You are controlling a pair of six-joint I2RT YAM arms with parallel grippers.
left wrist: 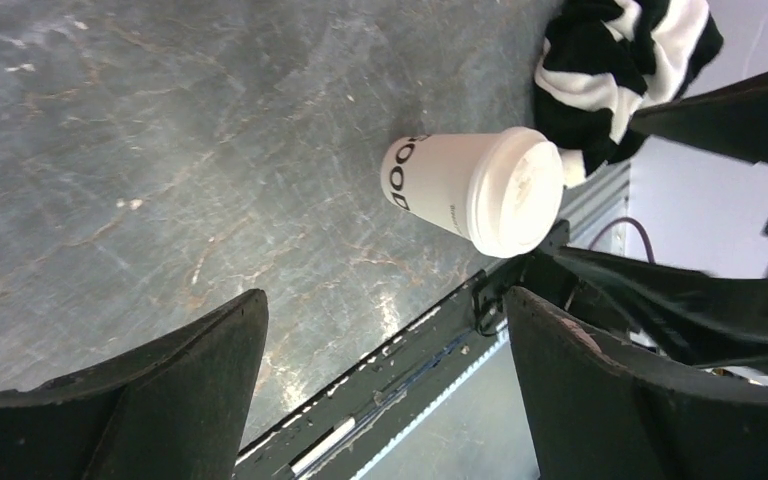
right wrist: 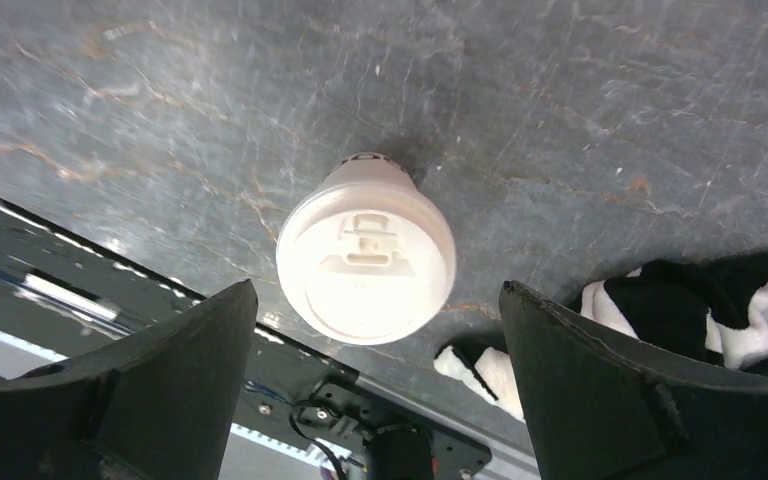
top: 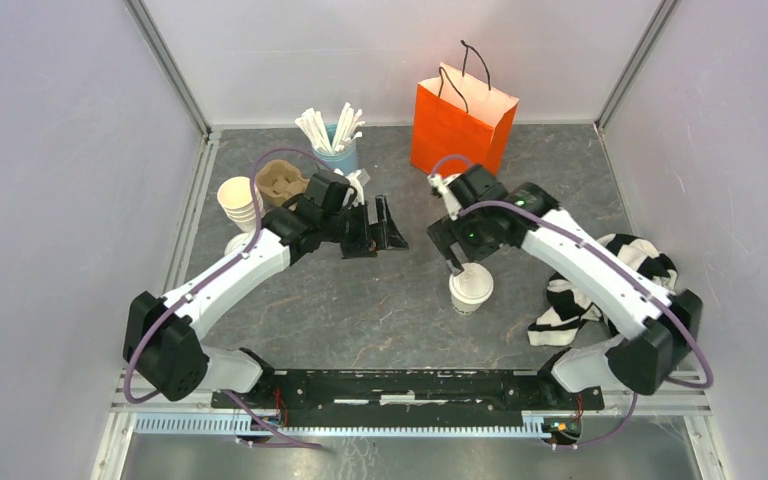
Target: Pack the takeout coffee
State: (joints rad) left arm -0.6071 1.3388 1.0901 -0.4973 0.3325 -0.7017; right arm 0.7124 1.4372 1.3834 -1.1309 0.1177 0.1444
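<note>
The takeout coffee (top: 470, 288) is a cream-white cup with a white lid, standing upright on the grey table in front of centre. It also shows in the left wrist view (left wrist: 470, 185) and from above in the right wrist view (right wrist: 365, 255). My right gripper (top: 463, 262) hovers just above and behind it, open and not touching it; in its own view (right wrist: 375, 287) the jaws stand wide on either side of the lid. My left gripper (top: 375, 232) is open and empty to the cup's far left, with nothing between its jaws (left wrist: 385, 295).
An orange paper bag (top: 460, 125) stands open at the back. A stack of lidless cups (top: 240, 200), a cardboard carrier (top: 282, 182) and a blue cup of straws (top: 335, 135) sit at back left. A black-and-white striped cloth (top: 600, 285) lies right of the cup.
</note>
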